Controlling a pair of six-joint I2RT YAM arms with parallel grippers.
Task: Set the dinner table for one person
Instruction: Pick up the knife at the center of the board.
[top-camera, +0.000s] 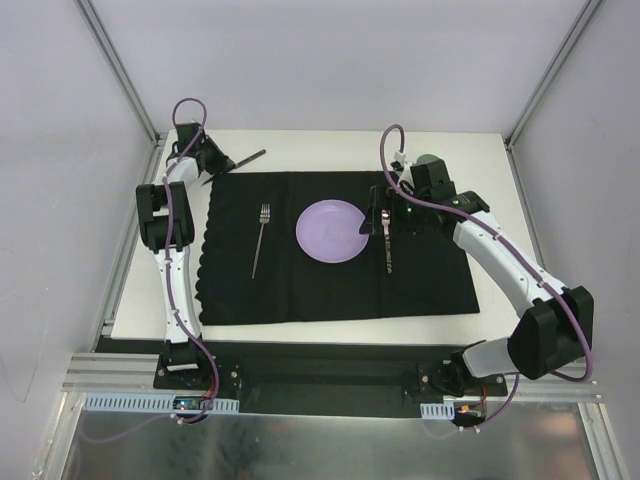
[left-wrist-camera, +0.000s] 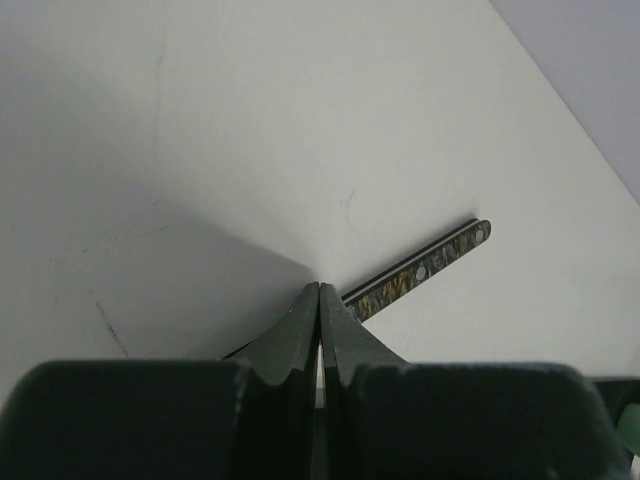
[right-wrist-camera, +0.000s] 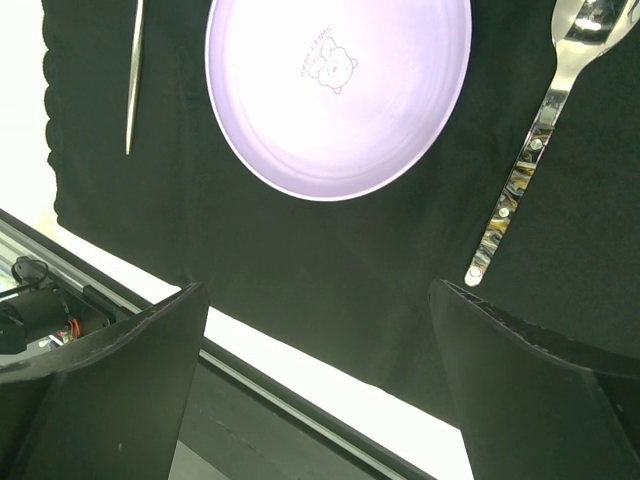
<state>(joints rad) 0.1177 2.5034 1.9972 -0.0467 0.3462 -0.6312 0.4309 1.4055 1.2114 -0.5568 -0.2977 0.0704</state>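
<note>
Left wrist view: the left gripper fills the bottom of the frame. Its dark fingers are pressed together, with only a hairline slit seen between them. A knife is seen right behind the tips. Its patterned, riveted handle runs up and to the right across the white dinner table, and a dark sliver shows at the left of the fingers. It cannot be told whether the knife is pinched or just lies under the tips.

Right wrist view: the right gripper is spread wide, with one finger at the lower left and the other at the lower right, held clear above the black mat. The mat's scalloped edge is seen at the left of the frame. A lilac plate with a small bear print sits at top centre. A spoon lies just right of it, bowl at the top right corner. A fork handle is seen at the upper left. All three lie on the mat, apart from each other.

Overhead view: the table is seen mid-frame, edged by grey rails, with the mat laid across its centre. On the mat, left to right, are fork, plate and spoon. The left gripper is at the upper left, off the mat's top-left corner over bare table, with the knife sticking out to the upper right. The right gripper is seen over the spoon's bowl end, just right of the plate.
</note>
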